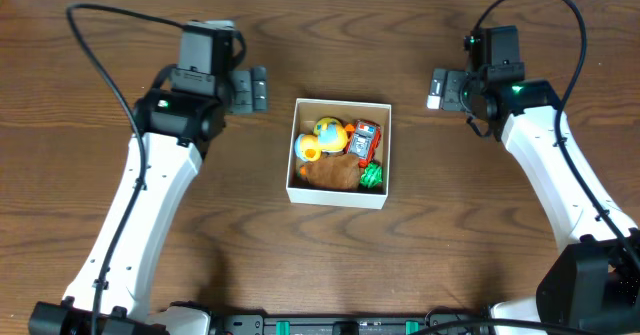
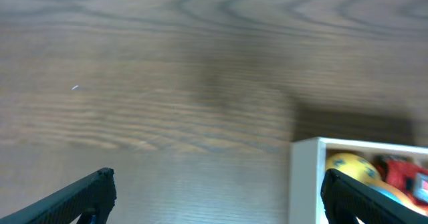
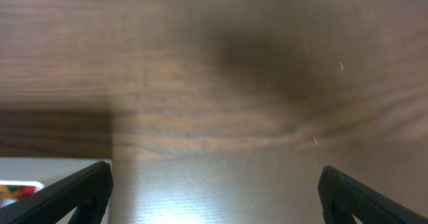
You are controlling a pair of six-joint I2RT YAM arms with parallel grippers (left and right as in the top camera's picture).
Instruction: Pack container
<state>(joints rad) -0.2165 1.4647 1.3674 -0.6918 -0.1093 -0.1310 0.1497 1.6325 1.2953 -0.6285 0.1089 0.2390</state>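
Observation:
The container is a small square white-walled box at the middle of the table. Inside it lie a yellow and blue toy, a red toy, a brown toy and a green toy. My left gripper is open and empty, up and left of the box. My right gripper is open and empty, up and right of it. The left wrist view shows the box's corner with the yellow toy just beyond the right-hand finger. The right wrist view shows spread fingers and the box edge.
The dark wooden table carries only the box. Both white arms reach in from the front corners, with black cables looping above them.

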